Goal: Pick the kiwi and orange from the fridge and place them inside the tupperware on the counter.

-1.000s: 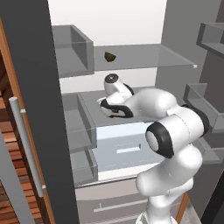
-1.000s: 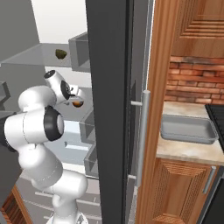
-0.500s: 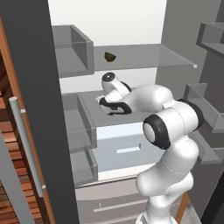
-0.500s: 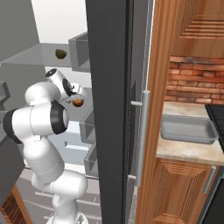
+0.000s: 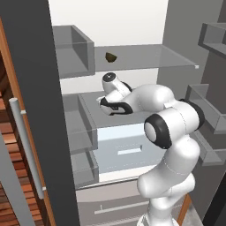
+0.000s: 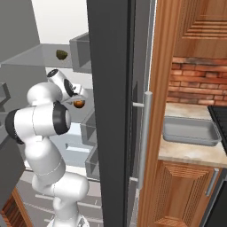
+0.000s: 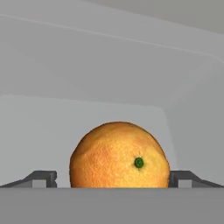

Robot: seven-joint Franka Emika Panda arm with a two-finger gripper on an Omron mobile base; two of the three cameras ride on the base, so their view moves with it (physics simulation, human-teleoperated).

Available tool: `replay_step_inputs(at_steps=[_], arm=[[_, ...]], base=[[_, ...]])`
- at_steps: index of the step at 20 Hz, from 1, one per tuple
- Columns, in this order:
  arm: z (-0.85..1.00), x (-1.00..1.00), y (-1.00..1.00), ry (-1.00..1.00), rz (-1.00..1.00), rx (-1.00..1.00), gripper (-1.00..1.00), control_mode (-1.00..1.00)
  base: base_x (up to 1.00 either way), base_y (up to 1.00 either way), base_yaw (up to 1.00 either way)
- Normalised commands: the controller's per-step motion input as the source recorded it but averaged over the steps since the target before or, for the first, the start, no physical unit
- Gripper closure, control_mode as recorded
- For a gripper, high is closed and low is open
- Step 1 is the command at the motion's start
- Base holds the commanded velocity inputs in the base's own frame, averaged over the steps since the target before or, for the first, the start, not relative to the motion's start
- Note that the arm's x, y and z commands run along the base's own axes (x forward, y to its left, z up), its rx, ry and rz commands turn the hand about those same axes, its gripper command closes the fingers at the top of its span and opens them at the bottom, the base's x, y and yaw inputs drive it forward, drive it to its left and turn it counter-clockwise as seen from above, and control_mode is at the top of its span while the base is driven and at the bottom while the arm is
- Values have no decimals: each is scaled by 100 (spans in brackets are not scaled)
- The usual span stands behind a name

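Orange-brown and round, with a pebbled skin and a small green stem dot, the orange sits on a pale grey shelf inside the tall dark-doored fridge, right between my finger tips. From the left base camera I see the white arm reaching in over the middle shelf, the two-finger gripper pointing toward the back wall. The jaws stand as wide as they go and hold nothing; one tip shows to each side of the fruit, with no contact that I can make out.

I judge the orange light and firm, giving slightly under pressure, and apt to roll away if I nudge it before closing. Its skin should offer fair friction, though the curve means an off-centre pinch could squirt it out. I would close across its widest part, at mid-height, with the tips level on both sides.

One shelf up, the small dark olive-green oval kiwi rests near the middle of the glass shelf, well apart from the hand. It looks smaller and softer, so it wants a gentler squeeze.

Over on the right, past the fridge door, the shallow rectangular grey tupperware lies on the beige marbled counter, about midway between its front and back edges.
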Motion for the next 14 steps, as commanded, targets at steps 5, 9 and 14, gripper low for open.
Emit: replay_step_inputs(at_steps=[5,9,14], arm=[[-18,0,0,0,0,0,100,-100],[-15,0,0,0,0,0,100,-100],[-16,0,0,-7,0,0,100,-100]], base=[[0,0,0],[0,0,0],[0,0,0]])
